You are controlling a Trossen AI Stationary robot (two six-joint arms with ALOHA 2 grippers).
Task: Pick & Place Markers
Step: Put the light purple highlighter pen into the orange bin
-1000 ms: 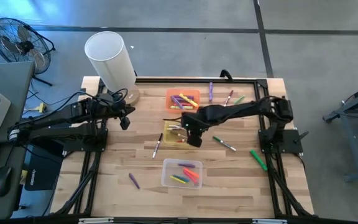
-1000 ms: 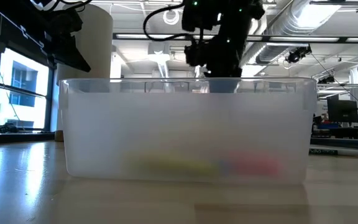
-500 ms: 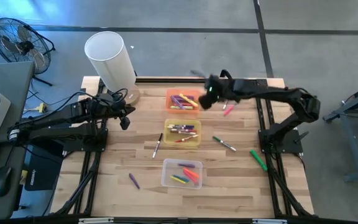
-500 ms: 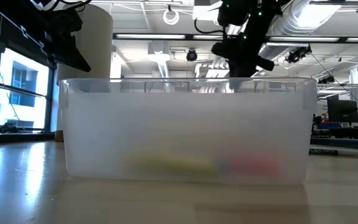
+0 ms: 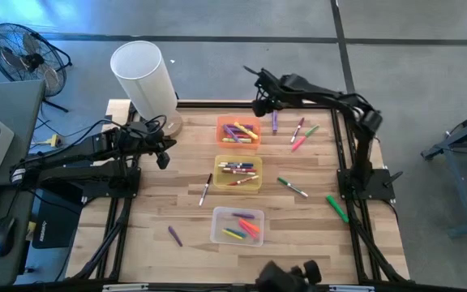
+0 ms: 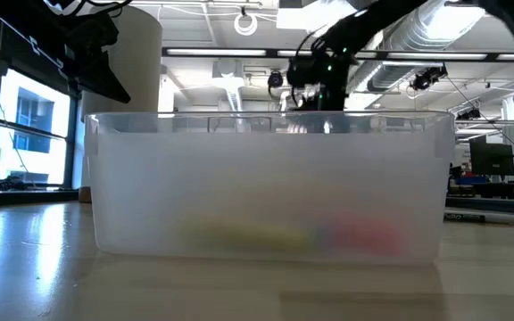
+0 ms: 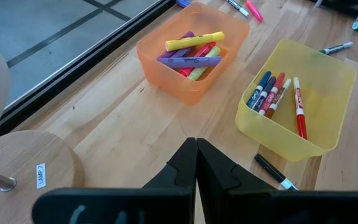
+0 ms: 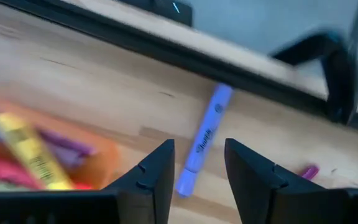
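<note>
High view: right gripper [image 5: 259,105], jaws apart and empty, hangs over thin purple capped marker [image 5: 275,121] near tabletop's far edge; bins part-filled, several markers loose; left gripper [image 5: 162,156] clenched, idle at left edge.

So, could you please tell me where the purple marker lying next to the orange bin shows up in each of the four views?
High view: the purple marker lies at the table's far edge, just right of the orange bin, below the right claw.
Low view: not visible.
Left wrist view: cannot be made out.
Right wrist view: it lies on the wood ahead of the open right claw.
Shared landmark: the orange bin, beside it in both.
</note>
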